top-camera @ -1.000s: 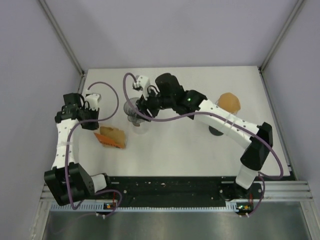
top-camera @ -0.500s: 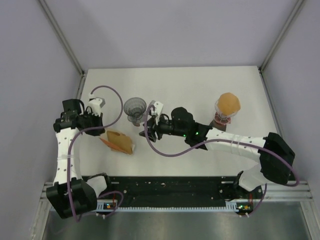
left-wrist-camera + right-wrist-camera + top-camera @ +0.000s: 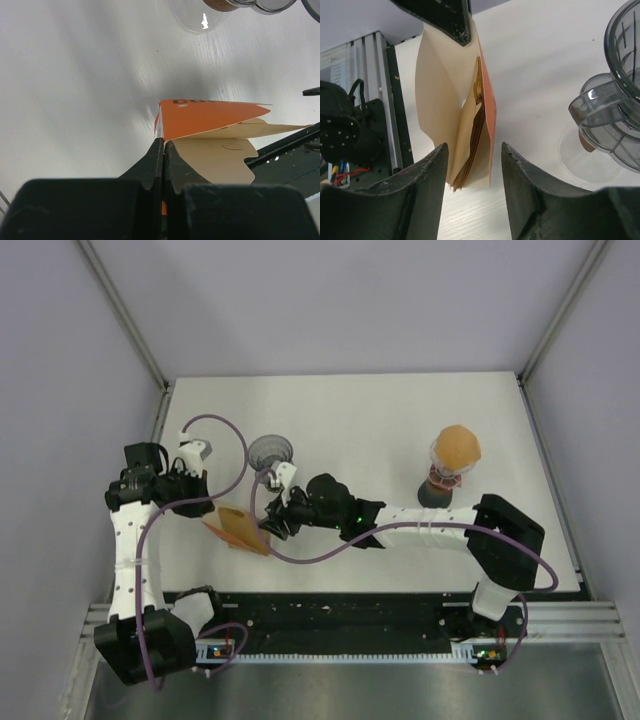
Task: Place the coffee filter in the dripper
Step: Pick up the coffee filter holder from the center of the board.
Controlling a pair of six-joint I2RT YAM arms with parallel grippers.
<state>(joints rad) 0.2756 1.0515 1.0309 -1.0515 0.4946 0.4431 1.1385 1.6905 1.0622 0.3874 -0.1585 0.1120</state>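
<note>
An orange and tan filter packet [image 3: 238, 527] hangs a little above the table, with my left gripper [image 3: 212, 508] shut on its edge [image 3: 164, 142]. The packet gapes open, and a stack of brown coffee filters [image 3: 474, 127] shows inside it. My right gripper [image 3: 268, 527] is at the packet's open end. Its jaws [image 3: 472, 170] stand open on either side of the lower corner of the packet and touch nothing. The grey translucent dripper [image 3: 270, 453] stands upright behind the packet and shows at the right edge of the right wrist view [image 3: 615, 100].
A glass jar topped with a brown cone [image 3: 455, 452] stands at the right of the table. The black rail [image 3: 340, 615] and arm bases run along the near edge. Grey walls close in the left and right sides.
My right arm has swung from the dripper down and left to the packet's open end. My left gripper has carried the packet slightly toward the near edge.
</note>
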